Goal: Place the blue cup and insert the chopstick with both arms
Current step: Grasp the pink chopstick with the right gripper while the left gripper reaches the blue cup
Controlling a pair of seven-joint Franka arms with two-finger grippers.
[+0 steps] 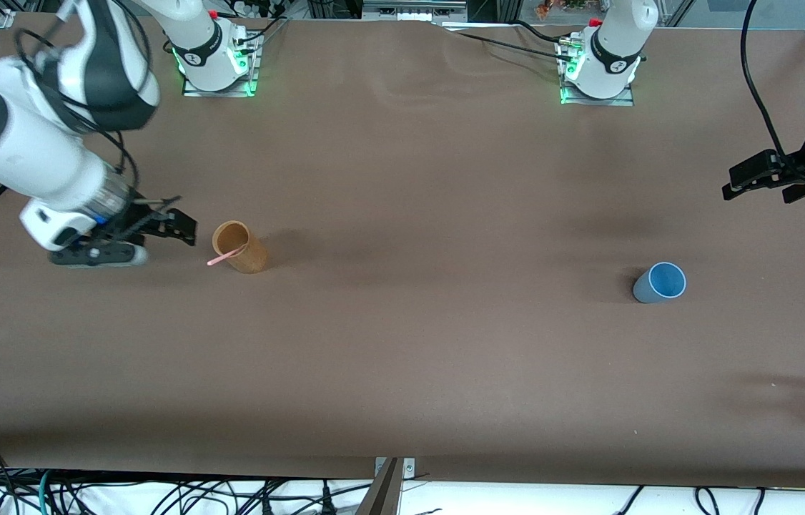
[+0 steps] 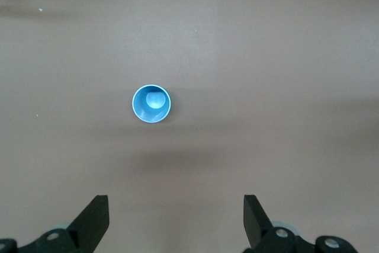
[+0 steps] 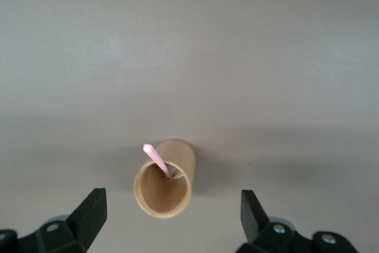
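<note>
My left gripper (image 1: 760, 184) hangs with jaws spread and empty over the table's (image 1: 402, 343) left-arm end, the upright blue cup (image 1: 659, 282) at about seven o'clock from it in the front view. My right gripper (image 1: 159, 236), jaws also spread, hangs just beside the brown cup (image 1: 240, 247), at its nine o'clock; the chopstick (image 1: 226, 257) leans inside that cup.
</note>
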